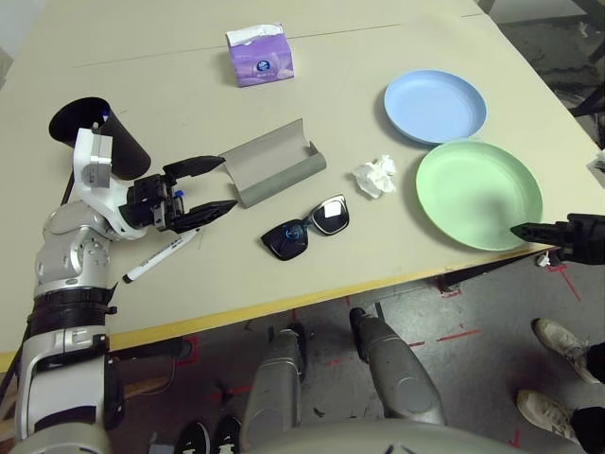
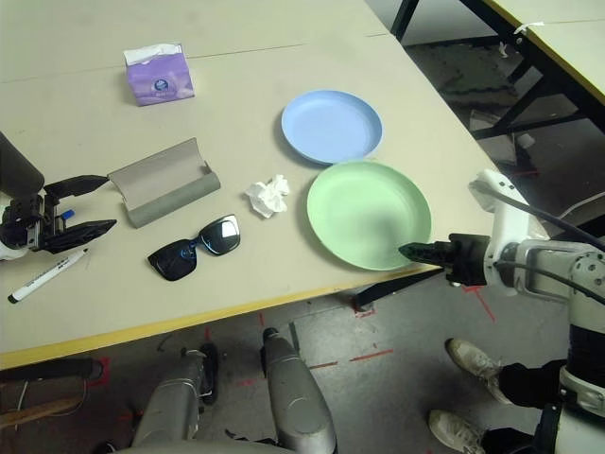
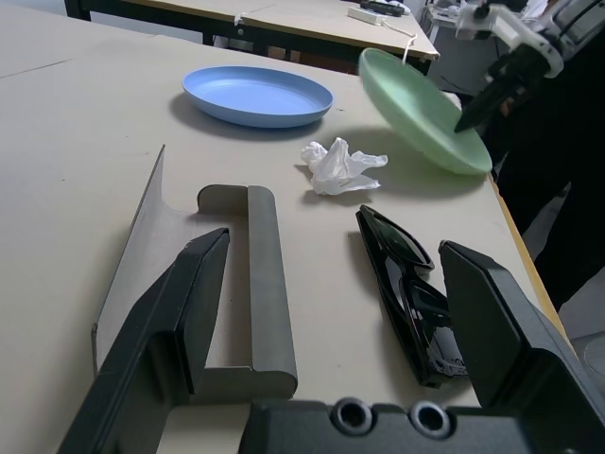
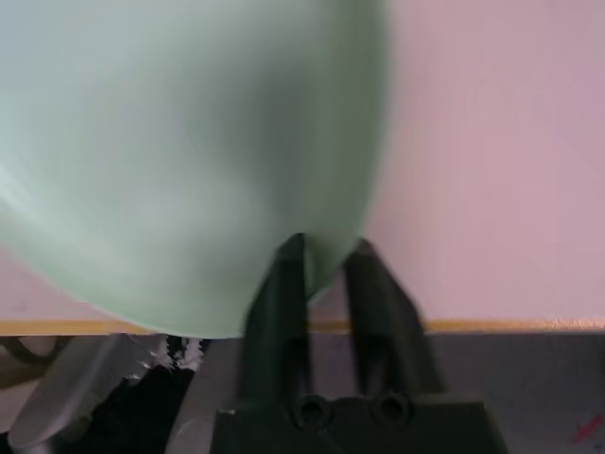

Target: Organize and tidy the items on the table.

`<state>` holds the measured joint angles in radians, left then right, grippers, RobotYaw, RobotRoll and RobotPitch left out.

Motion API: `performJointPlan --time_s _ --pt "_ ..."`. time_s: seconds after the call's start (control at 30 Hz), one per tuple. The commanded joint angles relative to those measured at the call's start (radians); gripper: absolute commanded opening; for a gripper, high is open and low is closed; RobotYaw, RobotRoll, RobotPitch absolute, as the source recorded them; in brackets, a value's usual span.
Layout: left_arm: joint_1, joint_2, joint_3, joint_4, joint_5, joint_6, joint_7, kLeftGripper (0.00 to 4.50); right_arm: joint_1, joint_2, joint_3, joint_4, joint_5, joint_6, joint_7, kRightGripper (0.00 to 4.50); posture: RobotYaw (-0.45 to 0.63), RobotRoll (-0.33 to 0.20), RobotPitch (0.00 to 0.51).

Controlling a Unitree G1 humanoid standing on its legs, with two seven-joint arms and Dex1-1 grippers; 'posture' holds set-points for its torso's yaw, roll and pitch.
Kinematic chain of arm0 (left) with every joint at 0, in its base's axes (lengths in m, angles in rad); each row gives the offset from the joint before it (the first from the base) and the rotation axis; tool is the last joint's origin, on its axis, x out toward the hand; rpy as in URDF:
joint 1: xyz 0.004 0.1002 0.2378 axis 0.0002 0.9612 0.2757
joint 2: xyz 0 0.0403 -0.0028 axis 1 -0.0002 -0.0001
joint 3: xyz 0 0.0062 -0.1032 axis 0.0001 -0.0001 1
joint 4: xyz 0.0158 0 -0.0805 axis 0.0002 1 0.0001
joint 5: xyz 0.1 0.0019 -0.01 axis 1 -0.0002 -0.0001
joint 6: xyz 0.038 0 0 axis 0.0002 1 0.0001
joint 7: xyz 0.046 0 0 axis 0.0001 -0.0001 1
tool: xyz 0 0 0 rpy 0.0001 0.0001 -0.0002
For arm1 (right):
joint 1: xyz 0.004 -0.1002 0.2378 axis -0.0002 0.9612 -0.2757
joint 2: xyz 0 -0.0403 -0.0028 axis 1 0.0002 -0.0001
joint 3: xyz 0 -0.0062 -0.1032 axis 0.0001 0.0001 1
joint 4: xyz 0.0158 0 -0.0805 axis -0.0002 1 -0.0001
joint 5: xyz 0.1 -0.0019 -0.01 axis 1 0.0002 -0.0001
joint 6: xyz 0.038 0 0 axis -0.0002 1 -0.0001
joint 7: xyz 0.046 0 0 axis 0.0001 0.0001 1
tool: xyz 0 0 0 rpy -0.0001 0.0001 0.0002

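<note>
Counter (image 1: 331, 76), broad and beige with a yellow front edge, carried a loose spread of things. A purple tissue pack (image 1: 262, 66) sat toward the back, and a black cylindrical holder (image 1: 129, 149) was at the far left. The blue plate (image 1: 435, 106) lay flat beyond the green plate (image 2: 369, 216), which was near the front edge on the right. A crumpled white tissue (image 1: 375, 177) lay between the green plate and the open grey glasses case (image 2: 170, 194), with black sunglasses (image 1: 286, 239) in front of the case. Beyond the counter's front edge, a person's light shoes (image 2: 457, 430) were on the floor.

The green plate was tilted, partly raised from the counter. The glasses case ran lengthwise from left to right, its right end angled away from the robot; the sunglasses followed a similar slant. A white marker (image 1: 163, 255) pointed its black-capped end toward the front left—its other end toward the left hand (image 1: 230, 182).

The right hand (image 4: 331, 248) was closed on the green plate's rim, one finger over the inner surface and the other outside. The left hand hovered near the case—its fingers were wide apart, with nothing gripped between them.
</note>
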<state>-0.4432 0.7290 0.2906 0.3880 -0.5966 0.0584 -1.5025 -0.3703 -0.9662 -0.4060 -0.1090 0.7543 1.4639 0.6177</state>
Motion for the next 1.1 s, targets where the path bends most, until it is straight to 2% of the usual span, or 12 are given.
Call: performJointPlan --time_s 0.03,0.3,0.43,0.57,0.73,0.93,1.1 --pt "0.024 0.001 0.004 -0.020 -0.005 0.000 -0.003 4.50 0.028 0.001 0.020 -0.002 -0.013 0.023 -0.010 0.02 -0.28 0.000 0.278" --pt "0.033 -0.006 0.001 -0.031 -0.007 0.003 -0.002 4.50 0.018 0.000 0.014 0.001 -0.011 0.033 -0.003 0.02 -0.29 0.000 0.282" --pt "0.033 -0.004 0.000 -0.027 -0.006 0.002 -0.007 4.50 -0.076 0.032 -0.030 0.041 0.005 0.095 -0.017 0.02 -0.30 0.000 0.283" --pt "0.027 -0.003 -0.002 -0.018 -0.002 -0.005 -0.012 4.50 -0.240 0.038 -0.027 0.132 0.021 0.150 -0.030 0.02 -0.30 0.000 0.281" --pt "0.019 0.001 -0.007 -0.007 0.008 -0.021 -0.026 4.50 -0.493 0.028 0.069 0.308 0.028 0.151 -0.060 0.02 -0.30 0.000 0.278" --pt "0.022 -0.006 -0.008 -0.006 0.010 -0.031 -0.027 4.50 -0.807 0.109 0.106 0.605 -0.072 0.149 -0.142 0.02 -0.30 0.000 0.272" --pt "0.043 -0.010 -0.007 -0.031 0.008 -0.049 -0.031 4.50 -0.957 0.186 0.101 0.839 -0.180 0.048 -0.207 0.02 -0.28 0.000 0.273"
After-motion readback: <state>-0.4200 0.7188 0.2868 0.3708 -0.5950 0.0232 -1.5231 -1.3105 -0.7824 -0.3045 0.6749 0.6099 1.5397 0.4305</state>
